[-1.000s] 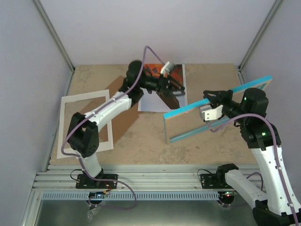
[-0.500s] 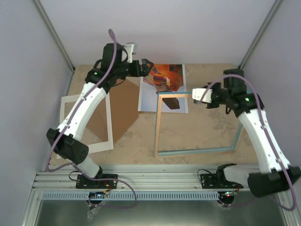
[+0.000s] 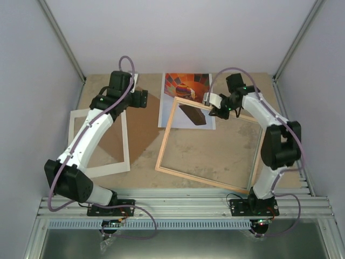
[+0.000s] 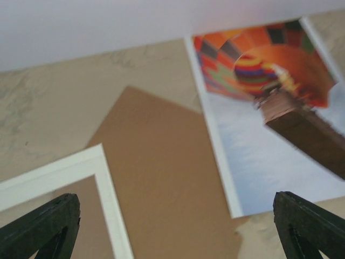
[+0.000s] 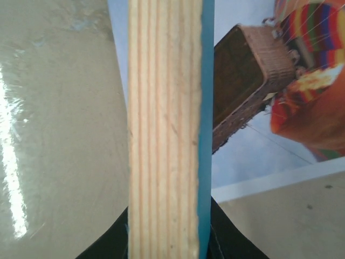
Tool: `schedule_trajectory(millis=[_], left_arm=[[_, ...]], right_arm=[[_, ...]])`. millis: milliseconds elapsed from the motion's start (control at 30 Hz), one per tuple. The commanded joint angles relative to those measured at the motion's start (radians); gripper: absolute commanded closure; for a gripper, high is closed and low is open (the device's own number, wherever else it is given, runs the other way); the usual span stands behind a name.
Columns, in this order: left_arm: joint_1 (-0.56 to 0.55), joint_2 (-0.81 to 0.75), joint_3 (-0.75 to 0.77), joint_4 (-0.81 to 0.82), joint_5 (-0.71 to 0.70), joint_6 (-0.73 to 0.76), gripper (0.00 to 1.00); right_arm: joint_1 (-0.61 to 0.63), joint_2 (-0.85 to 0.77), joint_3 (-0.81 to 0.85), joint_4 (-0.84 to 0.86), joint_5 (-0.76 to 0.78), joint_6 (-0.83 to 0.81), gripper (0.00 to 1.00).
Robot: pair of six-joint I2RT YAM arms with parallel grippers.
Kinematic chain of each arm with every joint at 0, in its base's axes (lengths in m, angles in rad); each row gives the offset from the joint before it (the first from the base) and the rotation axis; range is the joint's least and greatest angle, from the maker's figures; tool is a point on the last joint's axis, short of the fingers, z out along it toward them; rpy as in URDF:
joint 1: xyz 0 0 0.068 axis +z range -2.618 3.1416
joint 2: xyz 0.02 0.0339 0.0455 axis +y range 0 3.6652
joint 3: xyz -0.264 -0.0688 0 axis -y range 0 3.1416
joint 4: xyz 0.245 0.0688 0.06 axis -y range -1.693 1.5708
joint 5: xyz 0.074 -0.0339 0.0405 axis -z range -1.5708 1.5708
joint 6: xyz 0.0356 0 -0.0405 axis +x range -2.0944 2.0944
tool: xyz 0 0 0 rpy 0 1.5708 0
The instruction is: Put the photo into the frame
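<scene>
The photo (image 3: pixel 186 86), a hot-air balloon print, lies picture side up at the back middle of the table. The frame (image 3: pixel 165 135) is held above the table with its bare wood face up, and its far left corner covers the photo's near part. My right gripper (image 3: pixel 218 110) is shut on the frame's far rail (image 5: pixel 164 129); the turquoise edge and the photo (image 5: pixel 259 135) show beside it. My left gripper (image 3: pixel 144 100) is open and empty above the brown backing board (image 4: pixel 156 172), left of the photo (image 4: pixel 269 108).
A white cardboard mat border (image 3: pixel 110 169) lies at the left, partly over the brown backing board (image 3: pixel 143 127). The mat's corner (image 4: pixel 59 172) shows in the left wrist view. Grey walls close in the table on three sides.
The right arm has brought the frame down from a raised tilt to a lower hold, wood face up, over the photo's near part. The left arm has drawn back left from the photo.
</scene>
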Motion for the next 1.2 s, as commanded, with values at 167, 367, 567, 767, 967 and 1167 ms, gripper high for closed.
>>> schedule_trajectory(millis=[167,367,567,767,967,1167], left_arm=[[0.115,-0.008,-0.153,0.004,0.025,0.085,0.01],[0.143,0.028,-0.221,0.003,0.073,0.14,0.01],[0.161,0.055,-0.264,-0.001,0.079,0.194,0.01],[0.167,0.053,-0.29,-0.034,0.094,0.23,0.01],[0.19,0.033,-0.319,-0.081,0.095,0.286,0.01],[0.244,-0.004,-0.379,-0.136,0.128,0.385,0.01]], right_arm=[[0.051,0.345,0.257,0.111,-0.038,0.009,0.97],[0.082,0.528,0.412,0.106,0.007,-0.037,0.96],[0.094,0.644,0.524,0.087,0.027,-0.052,0.91],[0.1,0.644,0.53,0.105,0.04,-0.069,0.73],[0.1,0.561,0.521,0.106,0.008,-0.027,0.44],[0.102,0.439,0.456,0.134,-0.029,0.08,0.32]])
